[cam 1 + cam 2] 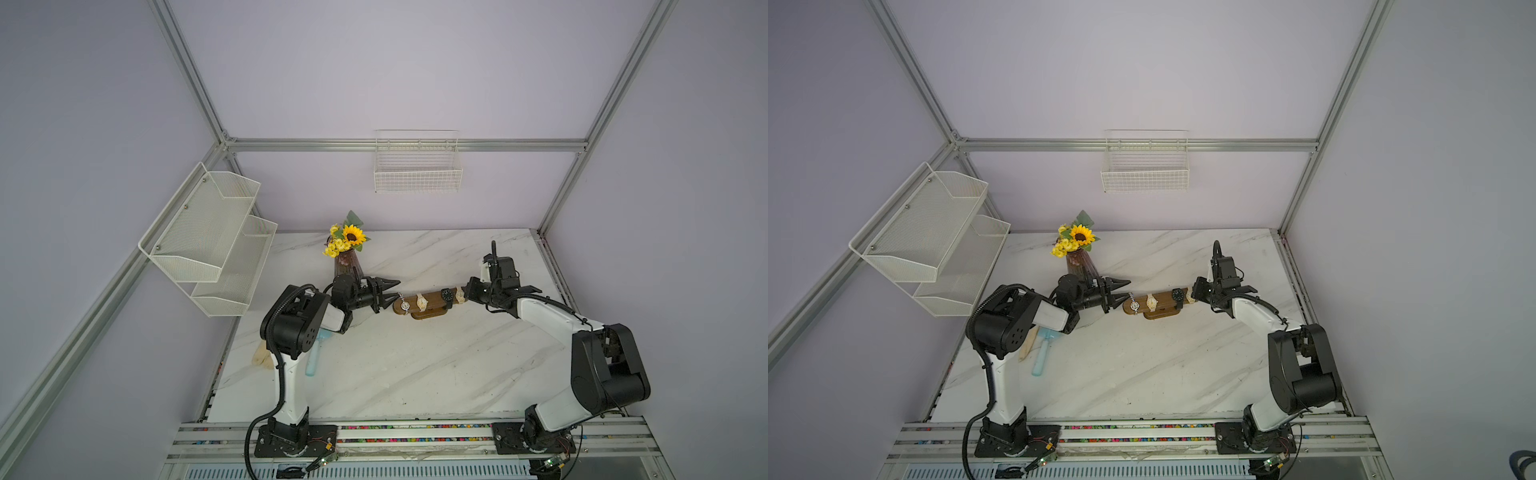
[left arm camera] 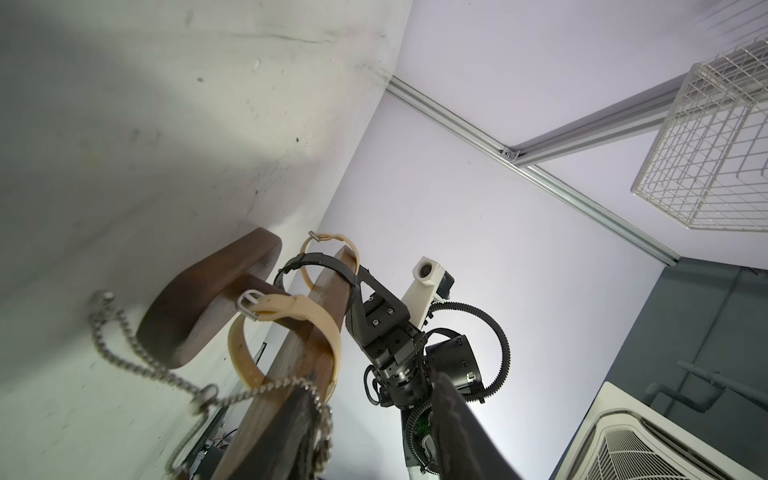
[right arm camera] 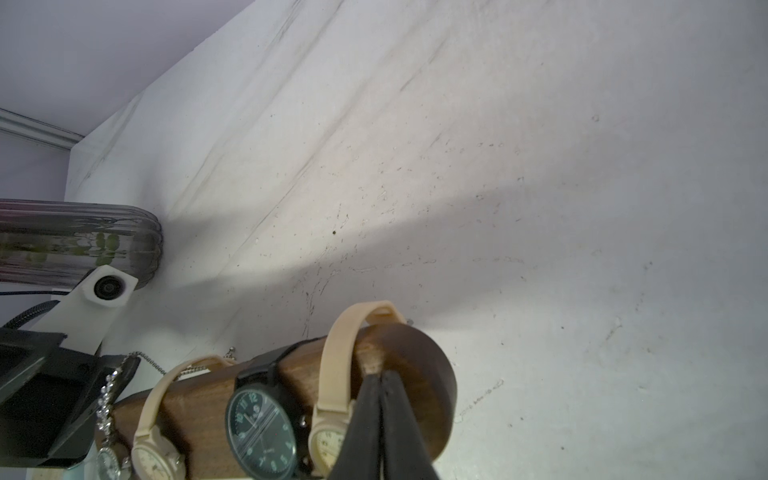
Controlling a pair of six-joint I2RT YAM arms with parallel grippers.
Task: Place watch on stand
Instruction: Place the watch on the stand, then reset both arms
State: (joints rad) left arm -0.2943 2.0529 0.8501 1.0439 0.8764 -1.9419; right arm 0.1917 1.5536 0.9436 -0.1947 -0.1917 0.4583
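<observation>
Just left of the stand, the left pincer is seen with jaws parted and nothing held, its tips just beside the silver chain watch. That watch is draped over the stand's left end. Further along the bar, a cream watch, a black watch and a second cream watch are hung. The stand's right end is touched by the right pincer, closed on nothing.

The stand is dark, smooth wood; the counter white veined marble, scuffed. The chain watch is shiny metal, the beige watch strap matt, rubbery.
</observation>
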